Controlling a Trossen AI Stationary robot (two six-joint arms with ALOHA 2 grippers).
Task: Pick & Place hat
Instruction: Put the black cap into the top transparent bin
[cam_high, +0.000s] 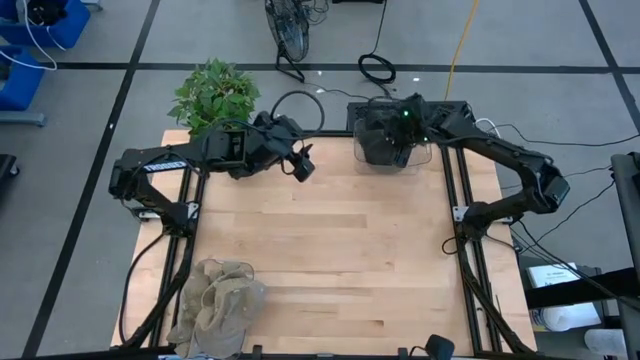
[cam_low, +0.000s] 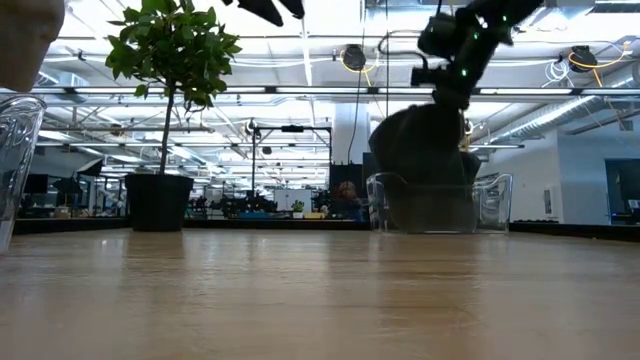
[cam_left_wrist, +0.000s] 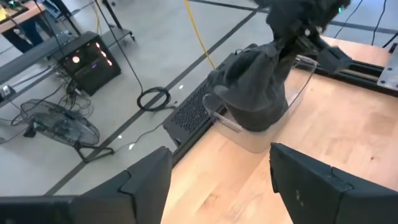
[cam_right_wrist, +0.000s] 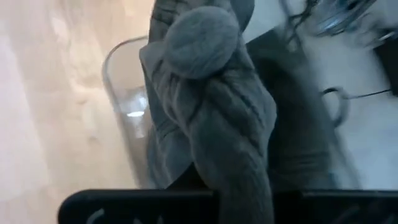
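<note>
Nearest the right wrist camera: a dark grey cloth hat (cam_right_wrist: 217, 118), hanging directly in front of the lens and clamped between the jaws of the right gripper (cam_high: 402, 128). The hat hangs down into a clear plastic container (cam_left_wrist: 249, 134) at the far edge of the tabletop (cam_high: 340, 250), on the right arm's side; its lower part sits inside the container walls, as the low view confirms.

The left gripper (cam_left_wrist: 217, 180) is held above the far edge of the tabletop, left of the container and apart from it, jaws spread wide and holding nothing.

A beige cloth hat (cam_high: 220, 295) lies crumpled at the near left corner of the tabletop, well apart from both grippers. A potted plant (cam_high: 213, 95) stands at the far left corner.
</note>
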